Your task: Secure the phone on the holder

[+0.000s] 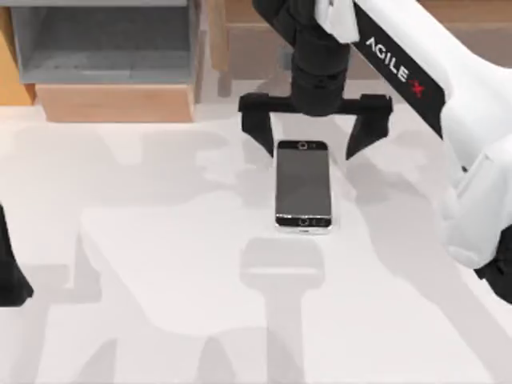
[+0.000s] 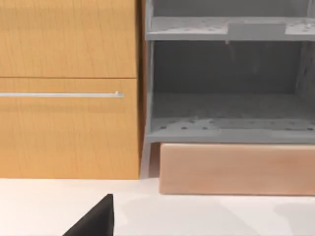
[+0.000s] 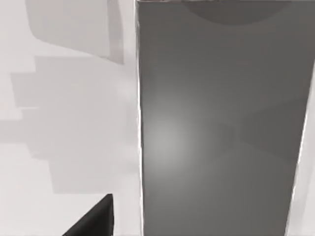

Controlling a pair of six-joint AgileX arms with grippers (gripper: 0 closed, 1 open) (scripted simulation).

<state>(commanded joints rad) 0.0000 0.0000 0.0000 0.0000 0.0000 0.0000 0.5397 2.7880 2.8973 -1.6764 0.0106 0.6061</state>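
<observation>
The phone (image 1: 302, 186) lies flat and face up in the middle of the white table, its long side running front to back. Its dark grey screen (image 3: 216, 123) looms large in the right wrist view. My right gripper (image 1: 312, 132) hovers over the phone's far end and is open. Its two black fingers are spread wider than the phone, one on each side, and hold nothing. My left gripper (image 1: 10, 272) is parked at the table's left edge. The holder is out of view.
A wooden cabinet with a grey open shelf (image 1: 104, 48) stands along the back left, on a pale wooden base (image 1: 116, 102). The left wrist view faces its drawer front with a metal handle (image 2: 64, 94) and the grey shelf (image 2: 226, 128).
</observation>
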